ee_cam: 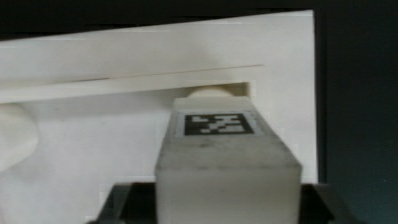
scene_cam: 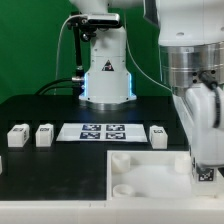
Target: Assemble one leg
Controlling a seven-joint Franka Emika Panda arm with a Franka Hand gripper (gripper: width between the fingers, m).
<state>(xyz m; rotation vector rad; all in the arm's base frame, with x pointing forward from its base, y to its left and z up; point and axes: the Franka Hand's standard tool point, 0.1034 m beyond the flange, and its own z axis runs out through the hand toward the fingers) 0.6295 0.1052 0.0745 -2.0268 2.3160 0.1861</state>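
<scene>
My gripper (scene_cam: 206, 168) is shut on one leg (scene_cam: 203, 174), a small white block whose square tag shows in the wrist view (ee_cam: 221, 125). The leg stands upright between the dark fingers (ee_cam: 135, 203) over the near right corner of the large white square tray-like part (scene_cam: 140, 176). In the wrist view the leg's far end sits at a round socket (ee_cam: 208, 95) of that part (ee_cam: 107, 110); I cannot tell whether it is seated. Three more legs lie on the black table: two (scene_cam: 17, 135) (scene_cam: 44, 134) at the exterior view's left and one (scene_cam: 158, 133) right of the marker board.
The marker board (scene_cam: 103, 131) lies flat between the loose legs. The robot's base (scene_cam: 107, 75) stands behind it with cables. The arm's body (scene_cam: 195, 60) fills the exterior view's right.
</scene>
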